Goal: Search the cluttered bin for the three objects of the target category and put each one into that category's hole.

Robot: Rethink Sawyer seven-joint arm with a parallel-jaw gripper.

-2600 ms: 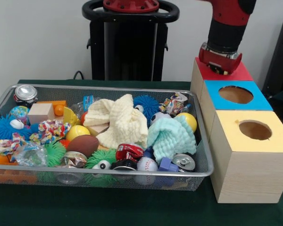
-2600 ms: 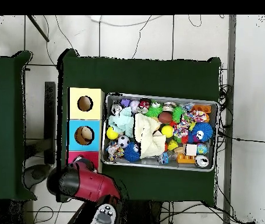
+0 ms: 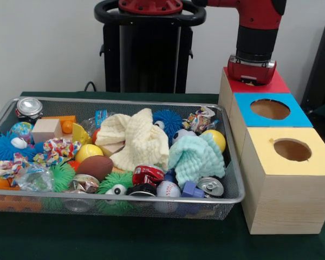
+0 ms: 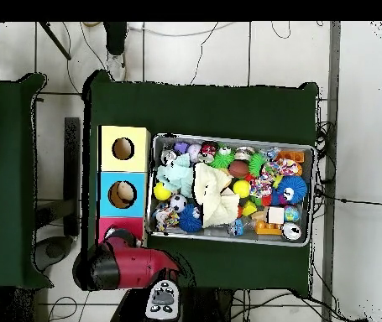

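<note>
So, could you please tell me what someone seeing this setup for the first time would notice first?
Probably the wire-mesh bin, heaped with bright toys, balls, cans and two cloths, a cream cloth in the middle and a mint cloth beside it. Next, the row of three wooden boxes beside it: yellow-topped box nearest, blue-topped box behind, red-topped box farthest. The red arm hangs over the red one.

The arm [image 3: 256, 32] hung low over the red-topped box [image 3: 254, 85], covering its top. The holes in the blue box [image 3: 270, 109] and yellow box [image 3: 292, 149] lay open from above. The bin [image 3: 235, 197] was packed rim to rim; a cream cloth [image 3: 136, 138] and a mint cloth [image 3: 196, 157] draped over its middle, covering what lay beneath.
</note>
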